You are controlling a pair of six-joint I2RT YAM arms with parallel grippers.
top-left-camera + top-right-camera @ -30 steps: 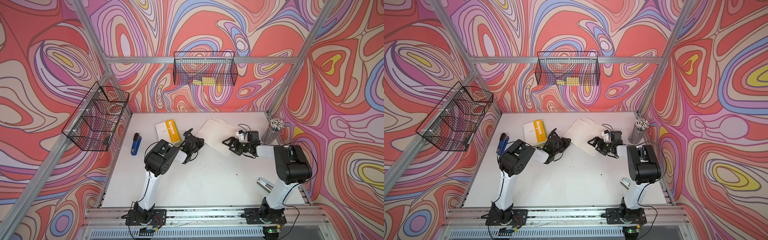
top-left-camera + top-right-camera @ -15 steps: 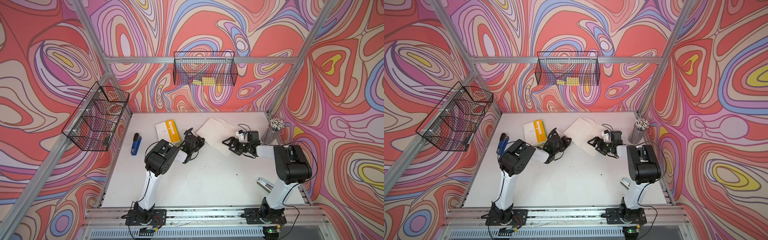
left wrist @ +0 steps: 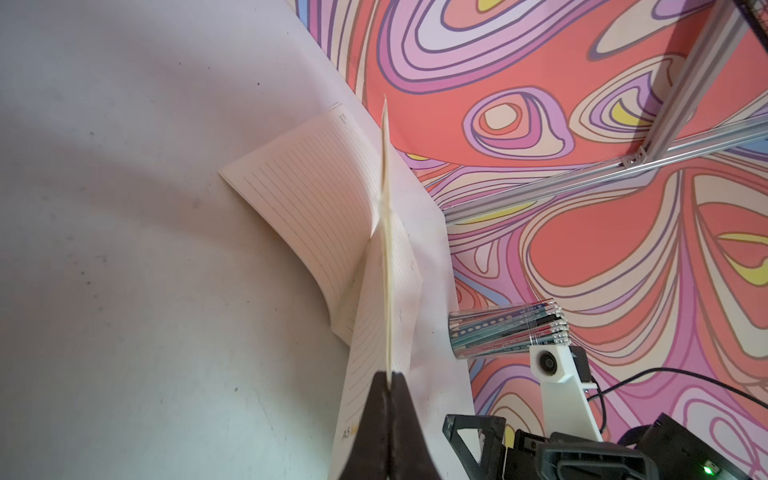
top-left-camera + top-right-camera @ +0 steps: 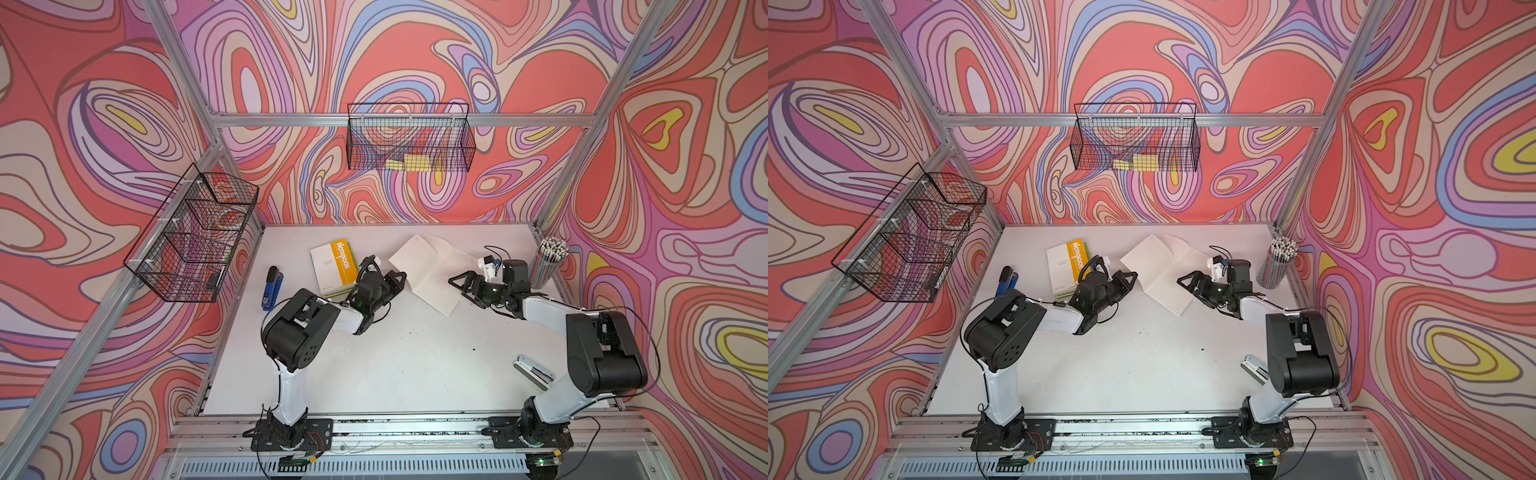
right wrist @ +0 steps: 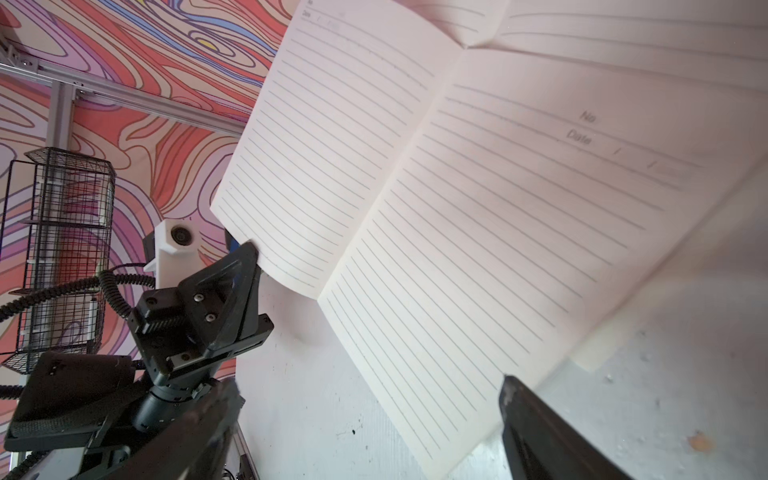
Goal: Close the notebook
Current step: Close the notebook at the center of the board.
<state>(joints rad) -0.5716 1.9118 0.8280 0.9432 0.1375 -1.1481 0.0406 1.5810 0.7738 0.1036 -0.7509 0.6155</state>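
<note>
The notebook [image 4: 432, 270] [image 4: 1158, 274] lies open at the back middle of the white table, its lined pages facing up. My left gripper [image 4: 400, 277] [image 4: 1133, 275] is shut on the outer edge of its left half. In the left wrist view the black jaws [image 3: 390, 376] pinch that cream leaf [image 3: 388, 291], which stands lifted on edge above the rest of the notebook [image 3: 316, 216]. My right gripper [image 4: 463, 291] [image 4: 1192, 291] is open at the right half's near edge. The right wrist view shows the notebook page [image 5: 457, 187] between the gripper's [image 5: 368, 392] spread fingers, untouched.
A closed notebook with an orange band [image 4: 334, 266] lies just left of my left gripper, with a blue stapler [image 4: 272, 286] further left. A cup of pencils [image 4: 548, 262] stands at the right wall. A silver stapler [image 4: 534, 372] lies front right. Wire baskets [image 4: 409, 141] [image 4: 193, 237] hang on the walls.
My left gripper's jaws have closed onto the edge of the notebook's left half. Both grippers have also risen.
</note>
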